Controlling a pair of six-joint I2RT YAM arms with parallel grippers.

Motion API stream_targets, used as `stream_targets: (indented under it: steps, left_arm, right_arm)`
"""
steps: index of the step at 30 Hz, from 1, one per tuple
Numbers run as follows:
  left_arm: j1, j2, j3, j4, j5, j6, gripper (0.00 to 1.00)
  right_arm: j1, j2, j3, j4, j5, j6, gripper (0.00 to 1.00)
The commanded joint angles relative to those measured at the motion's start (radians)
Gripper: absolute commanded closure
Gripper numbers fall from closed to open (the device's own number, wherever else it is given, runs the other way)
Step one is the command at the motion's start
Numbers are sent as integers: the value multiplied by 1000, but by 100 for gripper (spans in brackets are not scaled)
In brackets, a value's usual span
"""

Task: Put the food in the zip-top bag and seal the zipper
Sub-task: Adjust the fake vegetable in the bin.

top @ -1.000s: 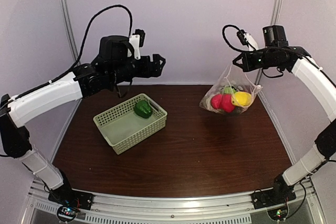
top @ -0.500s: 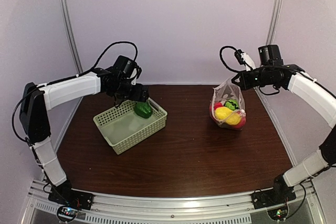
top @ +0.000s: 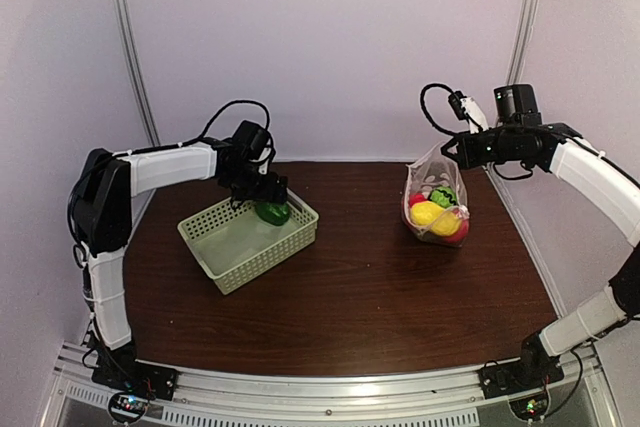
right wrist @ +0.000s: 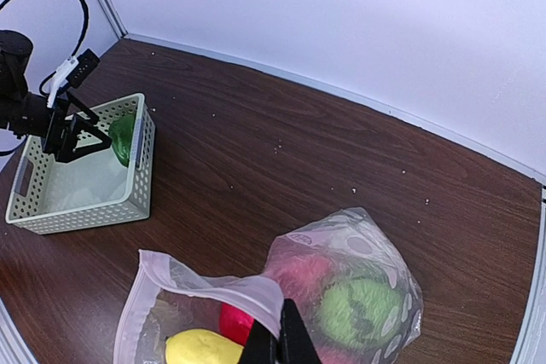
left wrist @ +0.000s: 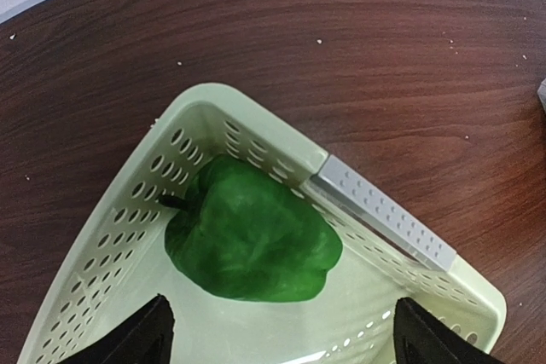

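Note:
A dark green toy pepper [top: 272, 212] lies in the far corner of the pale green basket [top: 228, 250]; the left wrist view shows the pepper [left wrist: 252, 240] from above. My left gripper [top: 268, 190] hovers just over it, open and empty, with its dark fingertips [left wrist: 145, 334] straddling the pepper's near side. My right gripper [top: 452, 150] is shut on the mouth edge of the dotted zip-top bag [top: 437, 205] and holds it up at the right. The bag [right wrist: 358, 287] holds yellow, red and green food. Its mouth gapes, and the zipper strip [right wrist: 135, 296] is unsealed.
The basket [left wrist: 375, 210] sits at the left middle of the brown table, with a grey handle strip on its rim. White walls and two metal posts stand behind. The table's right edge lies close to the bag.
My left arm has swung down from high above the table to just over the pepper in the basket. My right gripper has shifted the bag slightly lower.

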Motion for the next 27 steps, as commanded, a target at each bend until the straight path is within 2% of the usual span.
stream_targets:
  steps: [1, 9, 21, 27]
  left_arm:
    - [20, 51, 49, 5, 4, -11, 9]
    - [32, 152, 112, 12, 12, 2, 10]
    - [34, 216, 141, 21, 12, 22, 8]
    - [34, 203, 125, 23, 116, 28, 6]
  right_arm:
    - [3, -32, -22, 43, -20, 12, 100]
    - [2, -33, -43, 47, -28, 15, 100]
    - [3, -40, -49, 41, -29, 16, 100]
    - [3, -37, -48, 42, -31, 16, 100]
